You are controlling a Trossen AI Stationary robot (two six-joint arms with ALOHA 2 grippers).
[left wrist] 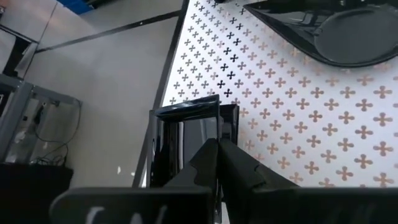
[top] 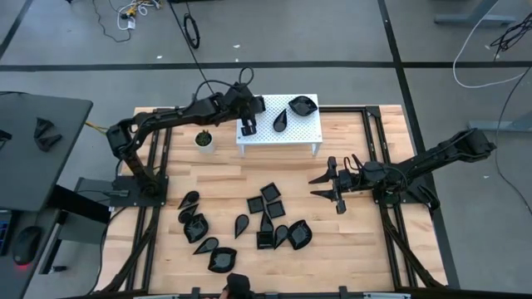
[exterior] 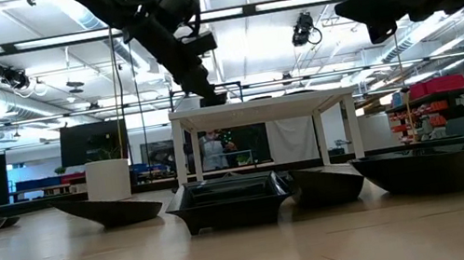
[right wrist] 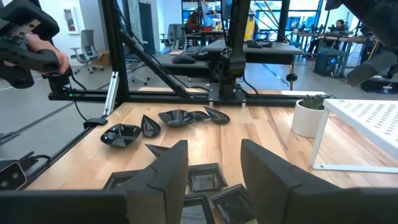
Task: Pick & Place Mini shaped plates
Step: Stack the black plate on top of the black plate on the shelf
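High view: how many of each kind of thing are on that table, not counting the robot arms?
Black plates: about 16, as some overlap
White perforated stand: 1
Potted plant: 1
Total: about 18

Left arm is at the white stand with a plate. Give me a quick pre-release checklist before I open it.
1. Left gripper shut on the glossy black square plate: ok.
2. Square plate over the white perforated rectangular stand, at its left end: ok.
3. Plate resting flat on the stand: cannot tell.
4. Clear of the two black plates already there, a leaf-shaped one and a teardrop one: ok.
5. Small white pot with green plant stands apart, beside the stand: ok.
6. Right gripper open, waiting above the table away from the stand: ok.
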